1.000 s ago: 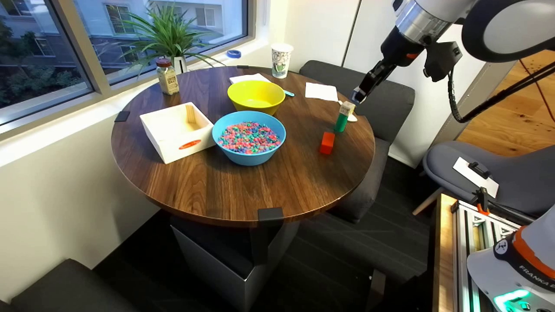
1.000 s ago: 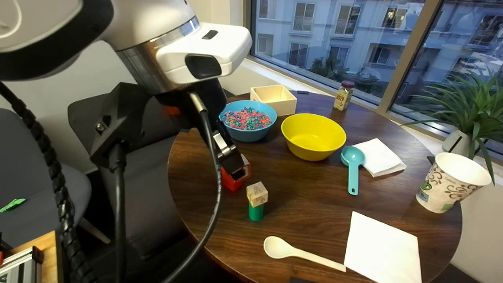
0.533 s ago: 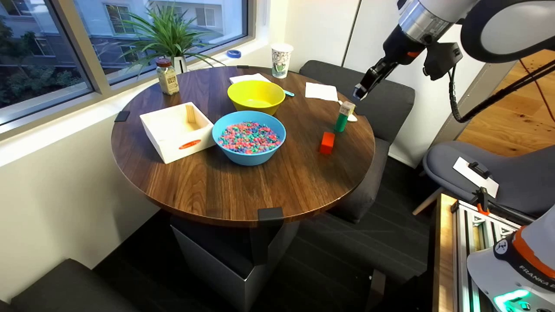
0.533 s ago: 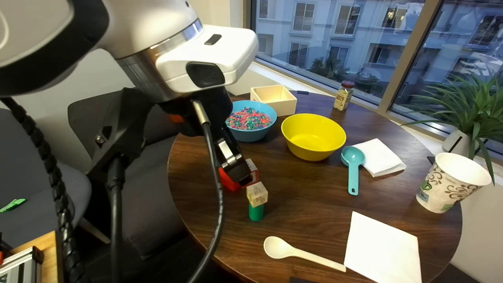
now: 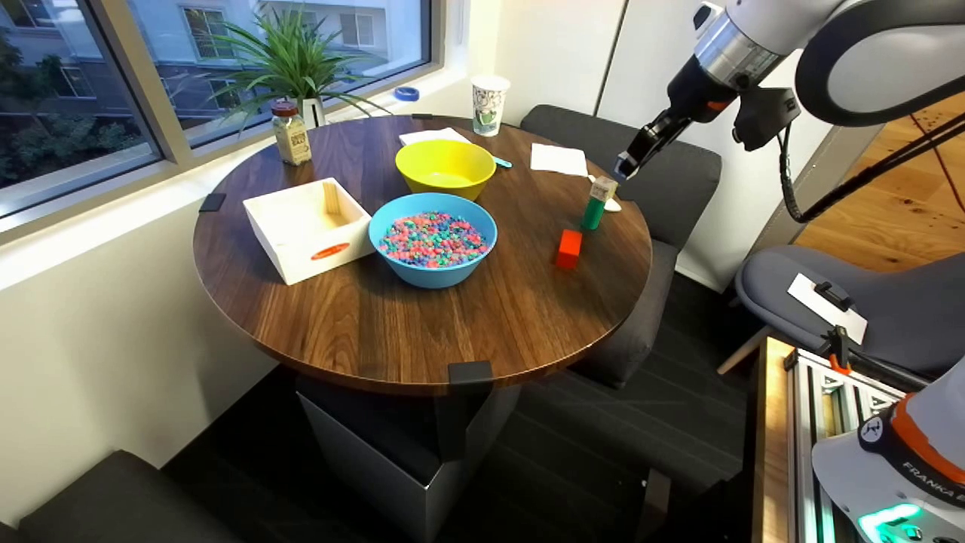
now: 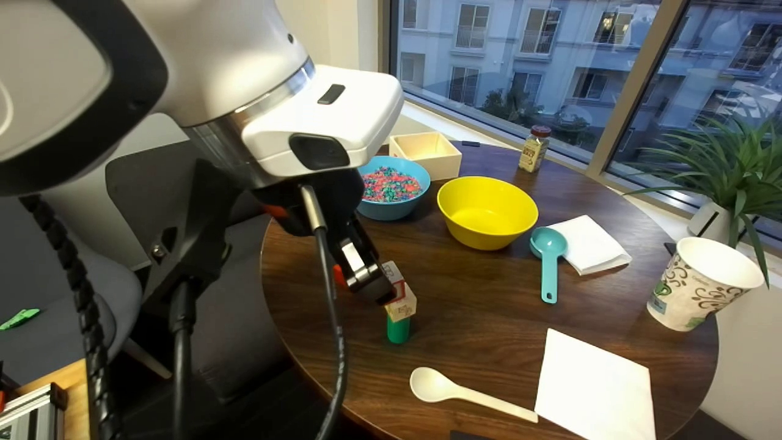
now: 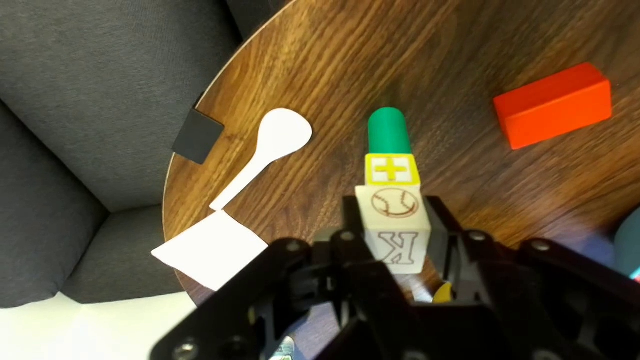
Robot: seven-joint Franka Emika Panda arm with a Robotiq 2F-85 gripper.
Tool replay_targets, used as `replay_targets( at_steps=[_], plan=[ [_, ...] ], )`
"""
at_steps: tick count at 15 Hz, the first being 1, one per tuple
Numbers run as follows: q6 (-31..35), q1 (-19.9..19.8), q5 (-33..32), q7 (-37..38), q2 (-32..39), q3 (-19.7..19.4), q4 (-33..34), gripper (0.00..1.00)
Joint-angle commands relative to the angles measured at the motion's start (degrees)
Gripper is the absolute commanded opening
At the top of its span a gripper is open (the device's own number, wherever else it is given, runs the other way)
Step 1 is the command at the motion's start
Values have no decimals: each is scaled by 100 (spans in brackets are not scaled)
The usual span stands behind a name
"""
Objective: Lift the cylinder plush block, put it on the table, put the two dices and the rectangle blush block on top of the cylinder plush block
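My gripper [image 7: 393,212] is shut on a whitish die [image 7: 395,225] marked with a baseball and a K. In both exterior views it hangs over the table [image 5: 422,332], close to the green cylinder plush block [image 6: 398,332]. That block stands upright and bears the other die [image 7: 392,170], which has a yellow-edged face with a cross. The two dices overlap in the wrist view; whether they touch I cannot tell. The red rectangle blush block [image 7: 555,107] lies on the table near the cylinder, partly hidden behind the gripper in an exterior view.
Beside the cylinder lie a white spoon [image 6: 452,388] and a napkin [image 6: 595,385]. Farther off are a yellow bowl [image 5: 445,166], a blue bowl [image 5: 433,275] of coloured beads, a wooden box [image 5: 301,234], a paper cup [image 5: 490,105] and teal measuring spoons [image 6: 550,263].
The gripper, still holding its die, has come across and lower toward the cylinder. The cylinder, the die on it and the red block have stayed put.
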Motion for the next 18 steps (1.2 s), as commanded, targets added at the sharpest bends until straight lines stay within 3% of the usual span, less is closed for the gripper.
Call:
replay_targets(
  at_steps=[1,18],
  plan=[
    [231,3,129,4,-43,-94,-160,9],
    [677,63,493,-84,137,-182,-237,9]
  ],
)
